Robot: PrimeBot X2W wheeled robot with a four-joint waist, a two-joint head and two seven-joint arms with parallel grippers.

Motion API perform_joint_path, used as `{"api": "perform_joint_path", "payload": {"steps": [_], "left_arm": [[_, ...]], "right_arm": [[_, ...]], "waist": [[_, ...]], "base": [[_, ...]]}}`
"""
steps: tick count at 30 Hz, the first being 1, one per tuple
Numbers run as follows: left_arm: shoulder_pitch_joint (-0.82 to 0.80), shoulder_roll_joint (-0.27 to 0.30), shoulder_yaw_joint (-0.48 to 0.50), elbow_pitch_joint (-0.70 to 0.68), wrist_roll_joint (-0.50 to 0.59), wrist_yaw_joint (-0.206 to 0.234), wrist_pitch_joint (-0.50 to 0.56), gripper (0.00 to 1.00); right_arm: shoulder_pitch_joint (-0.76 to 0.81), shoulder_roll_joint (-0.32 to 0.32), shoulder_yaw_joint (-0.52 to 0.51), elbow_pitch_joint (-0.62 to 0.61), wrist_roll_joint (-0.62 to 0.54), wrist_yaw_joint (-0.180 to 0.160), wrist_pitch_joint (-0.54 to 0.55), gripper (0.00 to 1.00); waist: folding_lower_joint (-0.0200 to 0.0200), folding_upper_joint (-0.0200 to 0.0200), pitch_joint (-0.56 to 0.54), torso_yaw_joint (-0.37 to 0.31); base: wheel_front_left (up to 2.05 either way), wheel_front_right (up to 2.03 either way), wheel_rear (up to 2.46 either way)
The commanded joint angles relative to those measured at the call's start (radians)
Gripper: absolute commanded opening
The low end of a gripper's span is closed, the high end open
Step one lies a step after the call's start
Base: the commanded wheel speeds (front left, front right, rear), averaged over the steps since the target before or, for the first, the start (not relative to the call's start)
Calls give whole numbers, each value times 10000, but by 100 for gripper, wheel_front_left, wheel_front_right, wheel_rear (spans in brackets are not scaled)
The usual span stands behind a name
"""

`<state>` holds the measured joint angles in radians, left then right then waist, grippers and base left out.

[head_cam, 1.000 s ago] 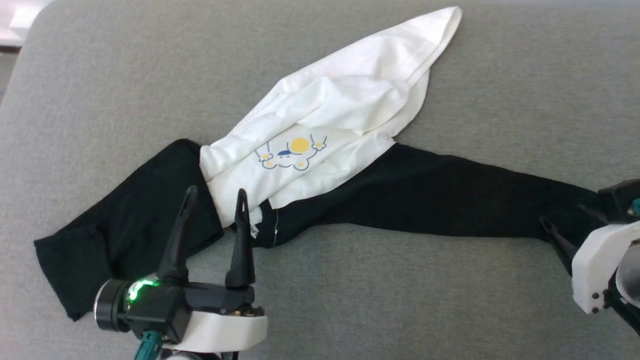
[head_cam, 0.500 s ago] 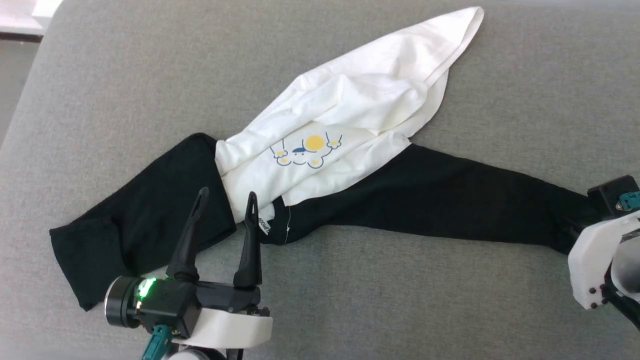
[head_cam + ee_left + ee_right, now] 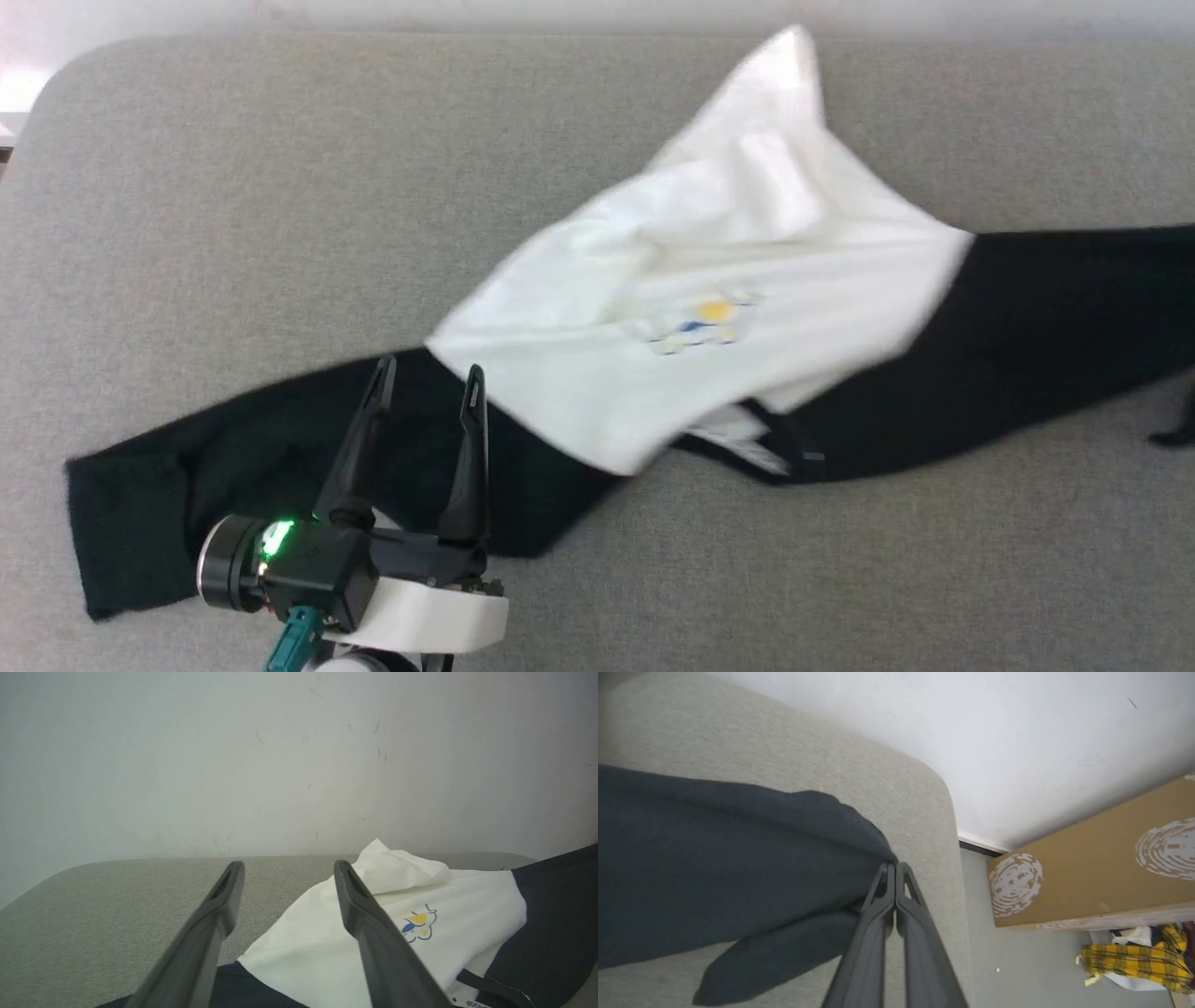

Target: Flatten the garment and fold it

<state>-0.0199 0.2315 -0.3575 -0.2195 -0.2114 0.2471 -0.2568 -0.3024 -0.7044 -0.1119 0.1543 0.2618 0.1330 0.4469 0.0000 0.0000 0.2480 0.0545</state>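
Note:
The garment [image 3: 728, 280] lies across the grey cushion, motion-blurred, with its white body in the middle and its yellow-and-blue print [image 3: 705, 317] facing up. Its left black sleeve [image 3: 233, 467] rests flat toward the near left. My left gripper [image 3: 430, 371] hovers open over that sleeve with nothing between its fingers; in the left wrist view the left gripper [image 3: 288, 865] points level toward the wall. The right black sleeve [image 3: 1055, 317] stretches to the right edge. My right gripper [image 3: 891, 865] is shut on that sleeve's end [image 3: 738, 858], which is raised off the cushion.
The grey cushion [image 3: 233, 187] ends at a pale wall behind. Its rounded right corner [image 3: 943, 793] drops to the floor, where a cardboard box [image 3: 1087, 872] and a yellow plaid cloth [image 3: 1134, 956] lie.
The right gripper has drawn the right sleeve up and to the right, out of the head view. The white body slid right and spread wider. The left gripper stayed open over the left sleeve.

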Motion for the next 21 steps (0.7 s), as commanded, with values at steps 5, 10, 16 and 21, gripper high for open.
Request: {"api": "perform_joint_path", "payload": {"steps": [5,10,16,21], "left_arm": [[90,74,19,-50,-87,-40,2,100],[76,154,68,-109,-129,-16,100,100],[-81,222,34,-173,-125,-31,291,100],[-134,297,-20,-277,-25,-9,325,100]], "right_arm": [[1337,-1105,-1718,1406,-738,-23,-283,0],[1751,-794,-2424,2462,-1005,-23,-1143,15],[835,535,-2042,2501,-708,-23,-2716,100],[383,1916,-2056,1044,-197,-23,-4144,100]], "waist": [[0,0,285,42],[0,0,442,30],[0,0,413,-209],[0,0,350,-413]], "base": [[0,0,0],[0,0,0],[0,0,0],[0,0,0]]}}
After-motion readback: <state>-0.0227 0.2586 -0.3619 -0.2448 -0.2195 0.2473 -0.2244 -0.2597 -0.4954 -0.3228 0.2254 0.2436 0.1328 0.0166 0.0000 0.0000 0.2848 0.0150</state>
